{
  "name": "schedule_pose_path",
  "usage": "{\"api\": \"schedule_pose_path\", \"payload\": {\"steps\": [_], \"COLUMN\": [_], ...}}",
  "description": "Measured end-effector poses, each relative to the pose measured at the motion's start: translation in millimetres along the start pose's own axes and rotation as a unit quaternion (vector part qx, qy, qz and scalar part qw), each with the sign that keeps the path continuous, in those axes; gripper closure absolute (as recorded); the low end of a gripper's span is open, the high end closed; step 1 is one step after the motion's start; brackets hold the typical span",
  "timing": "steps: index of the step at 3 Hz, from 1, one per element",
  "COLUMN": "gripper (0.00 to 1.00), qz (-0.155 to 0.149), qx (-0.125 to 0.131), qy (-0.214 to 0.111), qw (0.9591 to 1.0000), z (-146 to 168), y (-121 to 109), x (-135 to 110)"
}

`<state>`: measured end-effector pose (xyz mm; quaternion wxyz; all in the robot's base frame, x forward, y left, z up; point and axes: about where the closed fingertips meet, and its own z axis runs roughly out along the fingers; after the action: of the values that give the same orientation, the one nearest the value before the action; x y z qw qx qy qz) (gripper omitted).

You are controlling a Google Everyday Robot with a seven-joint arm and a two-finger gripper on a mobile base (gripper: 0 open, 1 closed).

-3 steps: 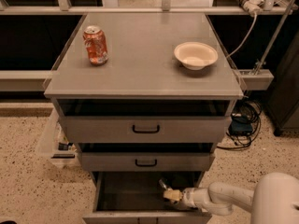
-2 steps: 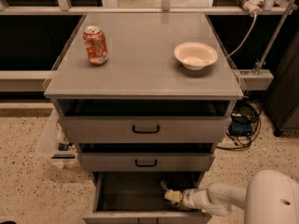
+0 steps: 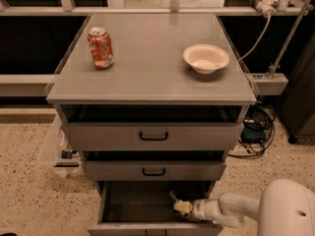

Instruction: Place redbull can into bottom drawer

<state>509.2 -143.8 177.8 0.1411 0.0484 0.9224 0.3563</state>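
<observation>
Gripper point(image 3: 179, 204) is in the open bottom drawer point(image 3: 132, 206), grip unclear; redbull can point(image 3: 173, 195) slants toward 11 o'clock; speckled floor point(image 3: 24, 195) all around.

The plain grey counter point(image 3: 147, 68) bears an orange-red soda can point(image 3: 100, 47) with white markings and a round cream bowl point(image 3: 206, 58). The grey metal bottom drawer point(image 3: 133, 205) is dark inside, where the cream-tipped tool point(image 3: 181, 206) of the white arm point(image 3: 236, 208) sits. The floor point(image 3: 29, 191) is speckled beige.

You are holding your white arm point(image 3: 236, 206) stretched leftward from the lower right, forearm level, with the gripper point(image 3: 180, 205) low near centre view.
</observation>
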Motion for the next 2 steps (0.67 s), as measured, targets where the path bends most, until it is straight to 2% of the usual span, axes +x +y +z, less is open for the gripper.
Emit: {"api": "schedule_pose_path", "payload": {"steps": [2], "gripper": [0.12], "qz": [0.0], "qx": [0.0], "qy": [0.0], "qw": [1.0], "z": [0.0], "y": [0.0], "x": [0.0]}}
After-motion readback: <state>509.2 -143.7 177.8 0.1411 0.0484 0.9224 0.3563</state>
